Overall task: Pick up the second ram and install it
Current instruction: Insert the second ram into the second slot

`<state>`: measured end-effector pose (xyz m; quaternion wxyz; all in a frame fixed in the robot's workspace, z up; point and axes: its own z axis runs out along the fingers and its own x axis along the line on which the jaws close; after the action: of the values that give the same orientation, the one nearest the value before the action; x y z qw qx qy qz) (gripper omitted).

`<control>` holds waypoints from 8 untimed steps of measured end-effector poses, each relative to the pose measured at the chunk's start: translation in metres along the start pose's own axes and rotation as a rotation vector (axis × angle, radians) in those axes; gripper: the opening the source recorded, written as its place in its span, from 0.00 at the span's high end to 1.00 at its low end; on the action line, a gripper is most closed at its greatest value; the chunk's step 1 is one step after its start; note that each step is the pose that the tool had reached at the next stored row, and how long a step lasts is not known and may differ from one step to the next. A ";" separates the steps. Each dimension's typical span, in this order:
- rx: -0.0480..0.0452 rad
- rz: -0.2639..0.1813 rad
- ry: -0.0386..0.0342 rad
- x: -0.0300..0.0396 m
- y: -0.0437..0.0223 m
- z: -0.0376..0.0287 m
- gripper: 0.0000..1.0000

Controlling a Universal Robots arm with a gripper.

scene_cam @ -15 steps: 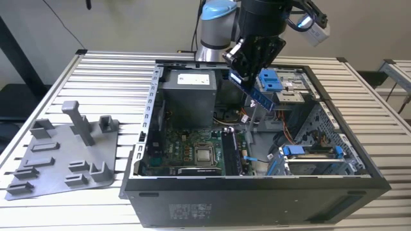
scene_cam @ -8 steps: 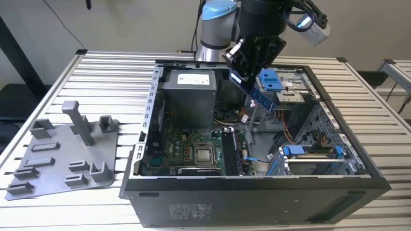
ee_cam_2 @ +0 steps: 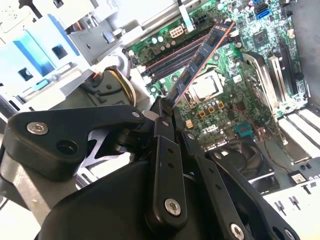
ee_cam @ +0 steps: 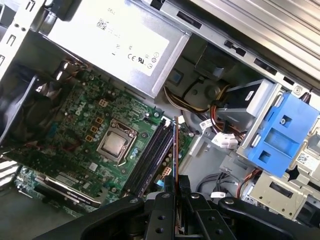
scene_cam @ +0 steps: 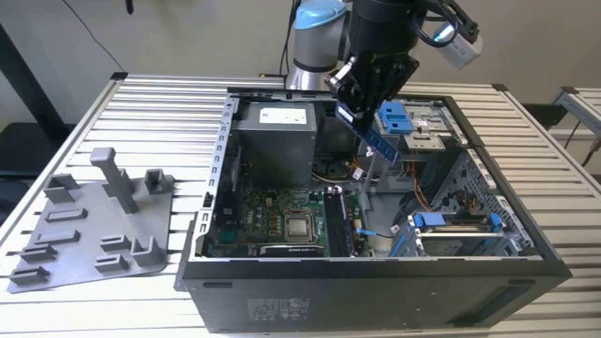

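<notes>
Your gripper: fingers clamped on second ram end, stick hanging over memory slots, likely lining edge to slot.

Your gripper, clamped on the second ram, hangs over the open computer case — the way down to the memory slots is open. You are hemmed in on two sides: the grey power supply stands close on the exterior view's left, while the blue drive bracket and loose cables crowd the right. The processor socket beside the slots sits low. Outside the case, the grey tray lies well apart on the slatted table.
</notes>
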<state>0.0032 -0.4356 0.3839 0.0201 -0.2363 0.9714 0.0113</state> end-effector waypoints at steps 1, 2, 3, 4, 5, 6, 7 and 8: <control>0.0004 0.008 -0.0001 0.0000 0.0000 0.0001 0.86; 0.0007 0.016 -0.0001 0.0000 0.0000 0.0002 0.86; 0.0011 0.023 -0.0002 0.0000 0.0000 0.0003 0.86; 0.0014 0.028 -0.0003 0.0000 0.0000 0.0004 0.86; 0.0016 0.033 -0.0004 0.0000 0.0000 0.0005 0.86; 0.0021 0.035 -0.0011 0.0002 0.0001 0.0005 0.86; 0.0024 0.037 -0.0017 0.0003 0.0000 0.0005 0.86; 0.0023 0.041 -0.0022 0.0002 0.0000 0.0006 0.86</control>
<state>0.0031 -0.4357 0.3833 0.0212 -0.2165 0.9760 0.0108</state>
